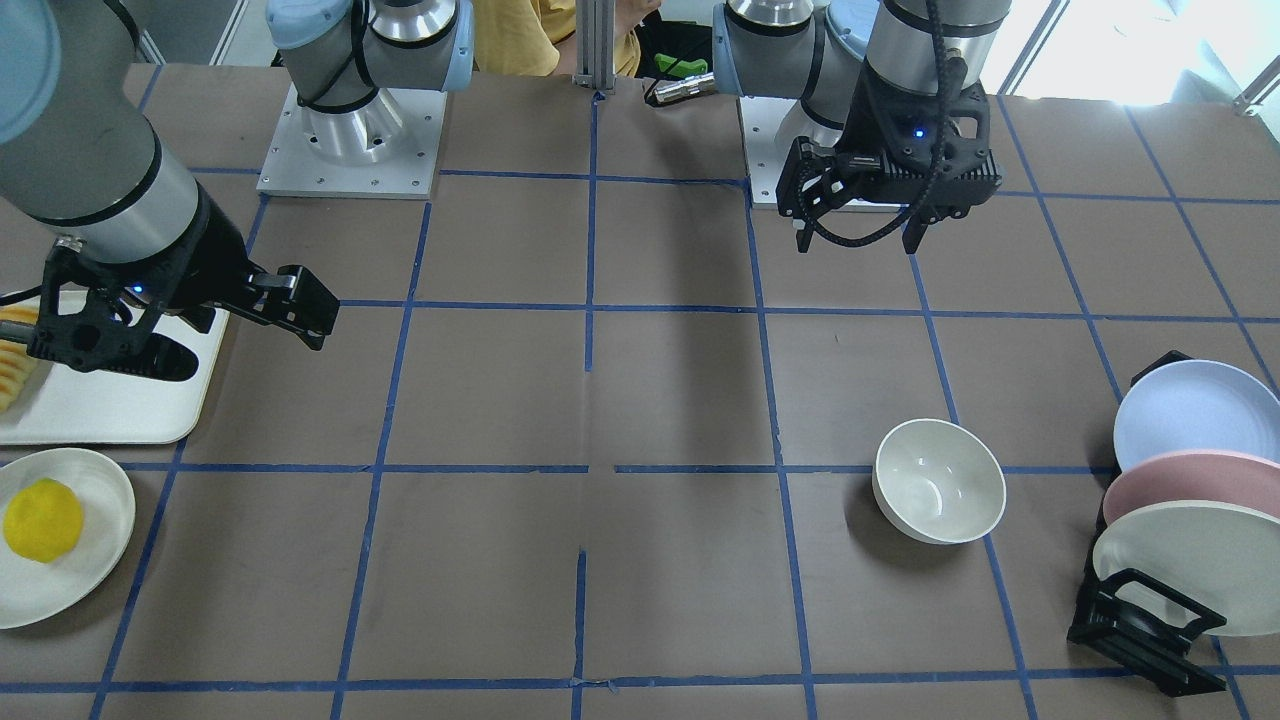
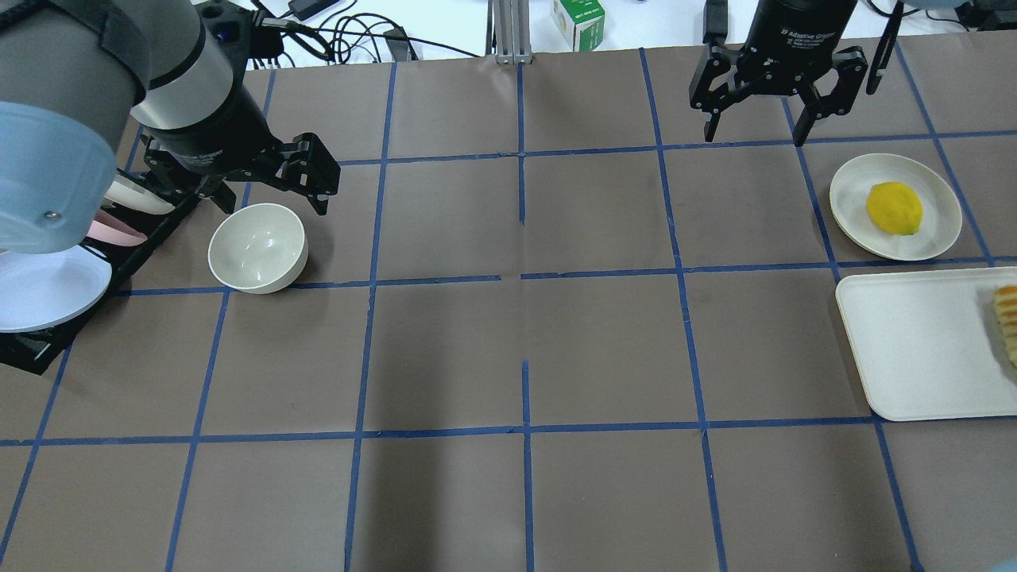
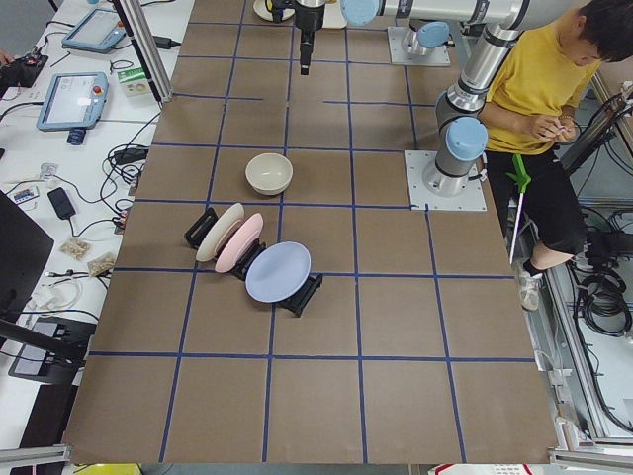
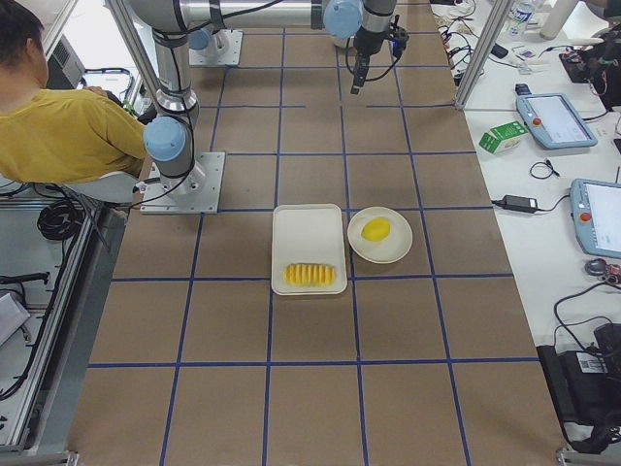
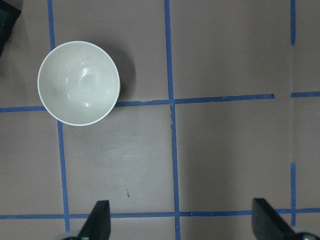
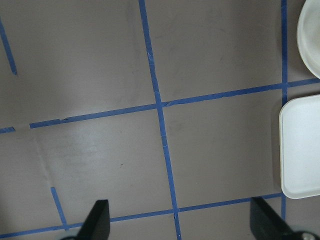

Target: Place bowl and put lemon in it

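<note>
**Both pincers wide, bowl and lemon on the surface**

The left pincer (image 1: 858, 238) hangs with its jaws spread wide and nothing between them. Its wrist camera shows the bowl (image 5: 79, 82) upright on the surface (image 5: 225, 150), ahead of the pincer and out past one finger. The right pincer (image 2: 753, 133) is just as wide and bare. Its wrist camera catches only a plate (image 6: 310, 25) rim and a tray (image 6: 300, 150) corner at one side. The overhead view shows the lemon (image 2: 895, 208) lying on that plate, near the pincer. The right-side view adds a ridged piece of bread on the tray. A rack of plates (image 3: 252, 259) stands just beside the bowl. The surface is brown, gridded with blue tape (image 2: 522, 183). A person (image 3: 539, 84) in yellow is behind the robot's bases, and tablets (image 3: 71, 99) lie on the side bench.
</note>
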Action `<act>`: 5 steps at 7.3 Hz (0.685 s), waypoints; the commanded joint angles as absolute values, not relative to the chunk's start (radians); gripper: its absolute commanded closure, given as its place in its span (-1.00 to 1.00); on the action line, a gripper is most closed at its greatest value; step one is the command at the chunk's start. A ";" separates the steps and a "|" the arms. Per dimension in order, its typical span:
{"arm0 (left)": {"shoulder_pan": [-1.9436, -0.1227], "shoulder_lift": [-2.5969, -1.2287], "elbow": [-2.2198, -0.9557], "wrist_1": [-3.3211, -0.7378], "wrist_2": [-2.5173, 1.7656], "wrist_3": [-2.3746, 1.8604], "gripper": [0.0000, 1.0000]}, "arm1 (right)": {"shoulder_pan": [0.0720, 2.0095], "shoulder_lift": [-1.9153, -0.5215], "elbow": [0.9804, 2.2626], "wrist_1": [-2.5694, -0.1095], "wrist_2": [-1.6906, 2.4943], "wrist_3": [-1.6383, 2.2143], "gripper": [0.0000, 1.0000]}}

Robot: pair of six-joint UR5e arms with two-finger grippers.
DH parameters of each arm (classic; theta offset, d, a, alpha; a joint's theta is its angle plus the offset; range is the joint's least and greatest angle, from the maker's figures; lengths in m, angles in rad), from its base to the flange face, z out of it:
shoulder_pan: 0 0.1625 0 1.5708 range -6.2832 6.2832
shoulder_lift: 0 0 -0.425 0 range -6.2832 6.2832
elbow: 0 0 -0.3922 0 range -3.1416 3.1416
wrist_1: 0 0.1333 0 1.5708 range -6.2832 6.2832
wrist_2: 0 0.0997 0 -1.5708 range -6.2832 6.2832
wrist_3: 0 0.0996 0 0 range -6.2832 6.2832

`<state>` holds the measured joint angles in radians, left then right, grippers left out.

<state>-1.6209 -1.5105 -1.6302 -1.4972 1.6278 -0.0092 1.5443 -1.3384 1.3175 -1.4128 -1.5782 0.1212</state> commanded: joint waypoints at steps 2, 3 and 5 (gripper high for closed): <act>-1.621 -1.509 -1.629 -1.497 1.628 -0.009 -1.00 | 1.545 -1.338 1.328 -1.417 -1.591 0.121 -1.00; -1.621 -1.509 -1.629 -1.497 1.628 -0.009 -1.00 | 1.539 -1.335 1.330 -1.410 -1.591 0.114 -1.00; -1.621 -1.514 -1.629 -1.496 1.628 -0.009 -1.00 | 1.539 -1.327 1.330 -1.413 -1.586 0.107 -1.00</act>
